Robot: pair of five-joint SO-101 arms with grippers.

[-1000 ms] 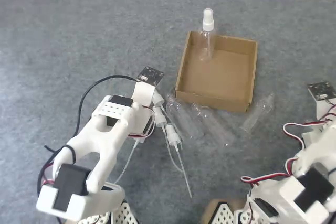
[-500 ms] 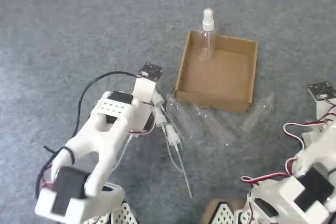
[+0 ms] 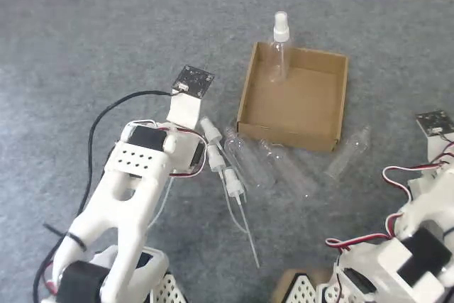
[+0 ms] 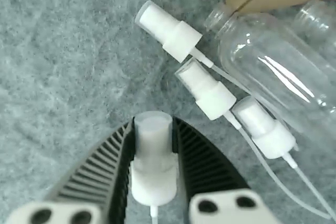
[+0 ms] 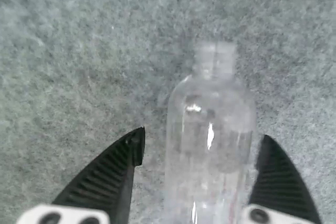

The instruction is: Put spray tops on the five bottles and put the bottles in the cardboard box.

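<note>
My left gripper point(image 4: 152, 124) is shut on a white spray top point(image 4: 153, 163), held just above the grey carpet. Three more spray tops point(image 4: 173, 34) lie beside it, their thin tubes running along a clear bottle point(image 4: 268, 72). In the high view those spray tops point(image 3: 216, 156) sit between the left arm point(image 3: 145, 161) and two lying bottles point(image 3: 248, 160). One bottle with a spray top point(image 3: 280, 51) stands upright in the cardboard box point(image 3: 284, 135). My right gripper point(image 5: 201, 139) is open, with a capless clear bottle point(image 5: 210, 129) lying between its fingers.
Another capless bottle point(image 3: 349, 152) lies on the carpet right of the box's near corner. The right arm point(image 3: 418, 232) sits at the near right edge. Open carpet stretches to the far left of the box.
The left arm has shifted to the left and its wrist has risen and tilted away from the lying spray tops. The right arm and the bottles have not moved.
</note>
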